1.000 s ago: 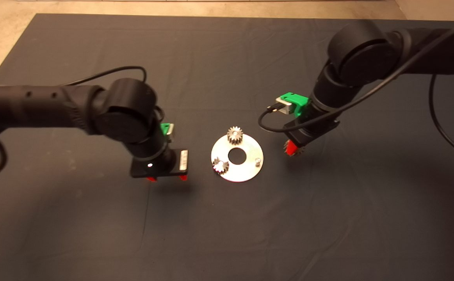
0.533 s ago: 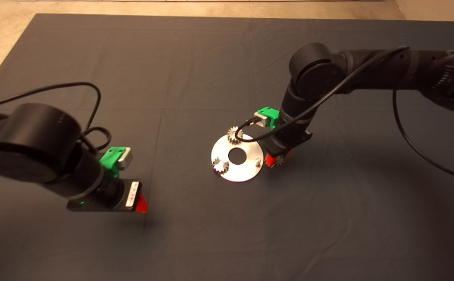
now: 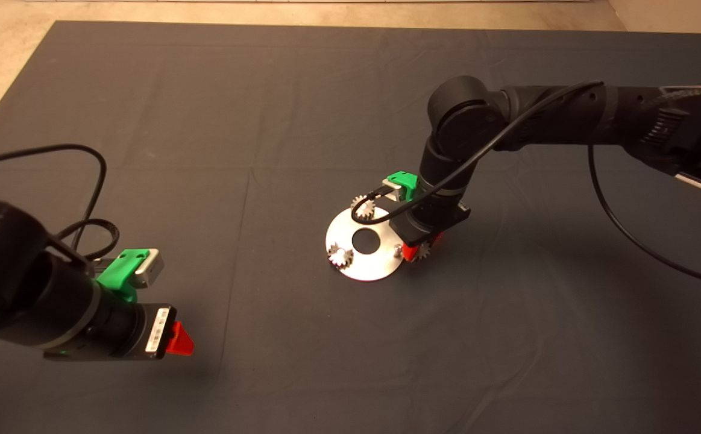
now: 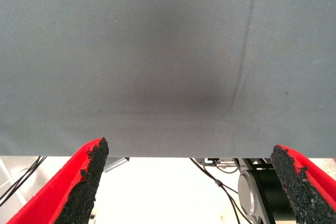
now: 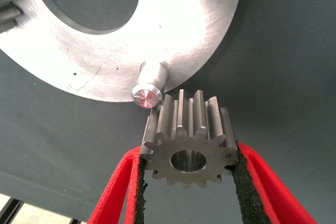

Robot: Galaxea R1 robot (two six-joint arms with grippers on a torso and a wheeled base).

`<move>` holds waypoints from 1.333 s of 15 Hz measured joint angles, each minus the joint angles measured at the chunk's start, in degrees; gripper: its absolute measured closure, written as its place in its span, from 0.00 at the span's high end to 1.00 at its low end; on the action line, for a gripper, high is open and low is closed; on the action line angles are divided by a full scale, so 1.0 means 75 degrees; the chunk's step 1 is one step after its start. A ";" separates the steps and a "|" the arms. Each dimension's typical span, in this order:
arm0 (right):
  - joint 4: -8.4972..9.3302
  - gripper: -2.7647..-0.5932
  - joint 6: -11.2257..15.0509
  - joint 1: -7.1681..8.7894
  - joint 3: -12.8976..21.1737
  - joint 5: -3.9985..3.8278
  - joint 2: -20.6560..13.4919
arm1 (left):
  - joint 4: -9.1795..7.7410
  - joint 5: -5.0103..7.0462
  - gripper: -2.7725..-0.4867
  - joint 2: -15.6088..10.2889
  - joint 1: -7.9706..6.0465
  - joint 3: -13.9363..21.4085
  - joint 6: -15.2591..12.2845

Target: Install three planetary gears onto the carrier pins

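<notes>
Dark mat (image 3: 217,150) covers desk; pale floor (image 3: 0,36) beyond. Disc (image 3: 380,265) mid-mat: 2 gears seated (image 3: 363,208) (image 3: 340,257). Right claw (image 5: 189,179) clamped on third gear (image 5: 190,140), just beside bare pin (image 5: 147,94). Left claw (image 4: 189,177) spread wide, empty, well apart.

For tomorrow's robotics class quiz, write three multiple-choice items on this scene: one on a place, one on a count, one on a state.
1. Where is the right gripper?
A. At the disc's rim beside the bare pin
B. Off the mat
C. Over the disc's central hole

2. How many gears sit on the disc?
A. None
B. Two
C. Three

3. What state is the left gripper in?
A. Shut on a gear
B. Open, empty
C. Holding the disc

Answers:
1 A, it holds the third gear next to the bare pin.
2 B, one gear and another are seated.
3 B, its fingers stand wide apart over the mat.
</notes>
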 joint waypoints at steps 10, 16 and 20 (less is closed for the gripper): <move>0.0008 0.17 -0.0007 0.0076 -0.0142 0.0000 0.0154 | 0.0003 0.0003 0.75 -0.0059 -0.0011 0.0052 0.0000; 0.0020 0.17 -0.0007 0.0460 -0.0139 0.0124 0.0159 | 0.0001 0.0003 0.75 -0.0060 -0.0011 0.0052 0.0000; 0.0022 0.17 -0.0007 0.0457 -0.0139 0.0124 0.0169 | 0.0003 0.0003 0.75 -0.0060 -0.0011 0.0052 0.0000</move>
